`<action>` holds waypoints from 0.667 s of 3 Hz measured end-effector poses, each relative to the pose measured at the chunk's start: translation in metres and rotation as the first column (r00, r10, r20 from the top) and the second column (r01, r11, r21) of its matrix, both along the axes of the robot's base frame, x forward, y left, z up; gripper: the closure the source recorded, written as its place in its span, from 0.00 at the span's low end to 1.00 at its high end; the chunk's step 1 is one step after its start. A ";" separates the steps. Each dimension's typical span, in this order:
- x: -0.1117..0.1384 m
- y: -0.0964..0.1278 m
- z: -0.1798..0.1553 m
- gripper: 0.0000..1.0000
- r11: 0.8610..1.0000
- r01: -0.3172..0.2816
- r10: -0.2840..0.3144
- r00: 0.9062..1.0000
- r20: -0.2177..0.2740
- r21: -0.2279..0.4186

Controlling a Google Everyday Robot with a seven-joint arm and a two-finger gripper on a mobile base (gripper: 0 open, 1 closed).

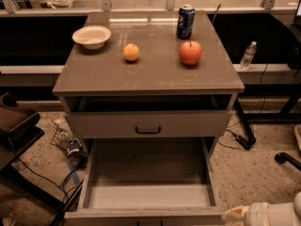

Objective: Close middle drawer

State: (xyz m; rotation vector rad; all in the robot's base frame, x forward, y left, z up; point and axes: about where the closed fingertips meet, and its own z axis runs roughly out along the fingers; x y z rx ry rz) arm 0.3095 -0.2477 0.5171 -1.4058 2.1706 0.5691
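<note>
The wide grey-beige middle drawer (146,214) stands pulled far out above the speckled floor (254,173). The cream gripper (237,215) is beside its right front corner; its grip cannot be told.

Speckled floor (256,173) all round, a cable (242,140) trailing at 4 o'clock, dark chair (16,124) at 9 (dim light here), water bottle (248,55) on the ledge at 2. The gripper (241,214) sits low at 5.

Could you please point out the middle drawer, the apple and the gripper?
middle drawer (141,215), camera view, top edge of its front panel.
apple (190,53), camera view, middle of the fruit.
gripper (236,215), camera view, pale tip at bottom right, beside the drawer.
</note>
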 end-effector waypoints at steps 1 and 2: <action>-0.007 0.006 -0.019 0.86 1.000 -0.004 0.004 1.000 -0.027 0.030; -0.005 0.015 -0.028 1.00 0.999 -0.011 0.012 0.999 -0.037 0.040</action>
